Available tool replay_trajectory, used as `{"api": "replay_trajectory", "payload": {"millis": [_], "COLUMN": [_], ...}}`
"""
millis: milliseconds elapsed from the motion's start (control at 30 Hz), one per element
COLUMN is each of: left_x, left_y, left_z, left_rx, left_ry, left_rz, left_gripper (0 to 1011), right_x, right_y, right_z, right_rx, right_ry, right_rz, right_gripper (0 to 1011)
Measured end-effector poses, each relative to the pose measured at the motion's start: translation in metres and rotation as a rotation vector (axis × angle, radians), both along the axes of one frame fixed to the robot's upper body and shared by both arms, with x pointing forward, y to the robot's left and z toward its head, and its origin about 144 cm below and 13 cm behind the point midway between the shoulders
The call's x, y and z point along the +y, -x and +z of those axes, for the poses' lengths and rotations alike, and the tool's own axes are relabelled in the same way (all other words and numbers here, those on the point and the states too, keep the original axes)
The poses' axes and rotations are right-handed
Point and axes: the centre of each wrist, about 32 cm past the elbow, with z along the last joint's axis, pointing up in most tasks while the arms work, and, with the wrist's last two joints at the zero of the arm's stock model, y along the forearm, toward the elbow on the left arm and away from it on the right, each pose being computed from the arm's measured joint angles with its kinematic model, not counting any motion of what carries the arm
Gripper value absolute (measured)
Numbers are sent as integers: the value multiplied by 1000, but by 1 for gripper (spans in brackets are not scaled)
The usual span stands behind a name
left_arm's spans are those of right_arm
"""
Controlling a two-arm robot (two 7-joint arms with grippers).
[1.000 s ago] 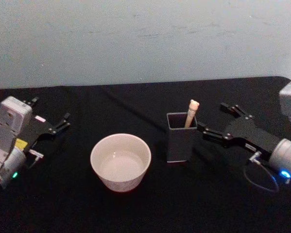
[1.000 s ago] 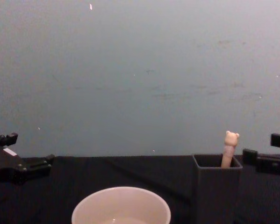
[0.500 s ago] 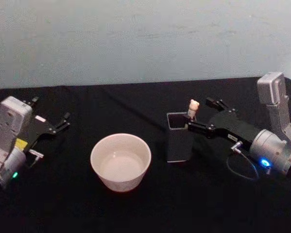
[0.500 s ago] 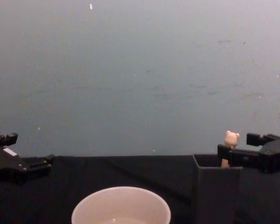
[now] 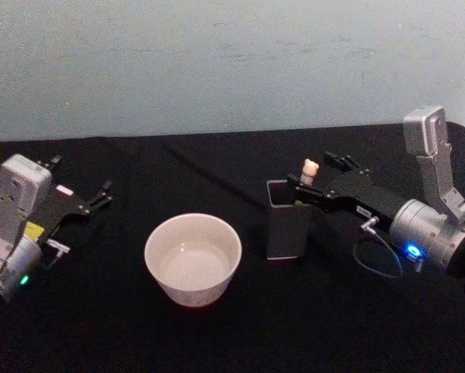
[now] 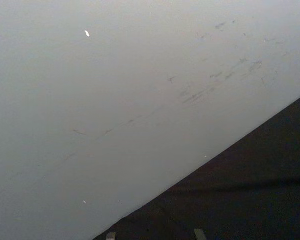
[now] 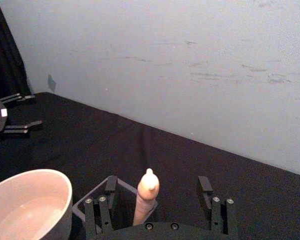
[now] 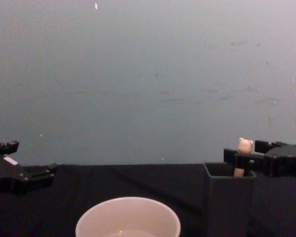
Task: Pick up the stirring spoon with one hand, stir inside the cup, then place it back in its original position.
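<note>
You are holding the right gripper (image 5: 314, 172) at the top of the dark holder (image 5: 285, 229), right of centre on the bench (image 5: 333, 326). Its jaws are standing released, one on either side of the stirring spoon (image 5: 310, 168). The spoon is standing in the holder's far right corner, with its bear head poking above the rim. In the right wrist view the handle is sitting nearer one jaw than the other.

I judge you are lining up the grasp. Centre the handle before closing, grip just below the bear head, and lift straight up so the holder is not tipping. The cup (image 5: 192, 294) is sitting to the holder's left, slightly nearer. The left gripper (image 5: 80, 176) is resting at the far left, jaws released.
</note>
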Motion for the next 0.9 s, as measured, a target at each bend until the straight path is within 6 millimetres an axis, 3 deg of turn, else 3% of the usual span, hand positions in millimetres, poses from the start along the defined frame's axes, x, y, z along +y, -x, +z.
{"api": "replay_trajectory", "payload": {"millis": [733, 900], "left_x": [0, 0], "left_y": [0, 0], "left_z": [0, 0], "left_rx": [0, 0], "left_ry": [0, 0], "left_rz": [0, 0], "left_gripper": [1001, 1001], "right_x": [0, 0], "right_y": [0, 0], "right_z": [0, 0], "right_rx": [0, 0], "right_ry": [1, 1], "right_rz": [-3, -1], "right_gripper": [1000, 903]}}
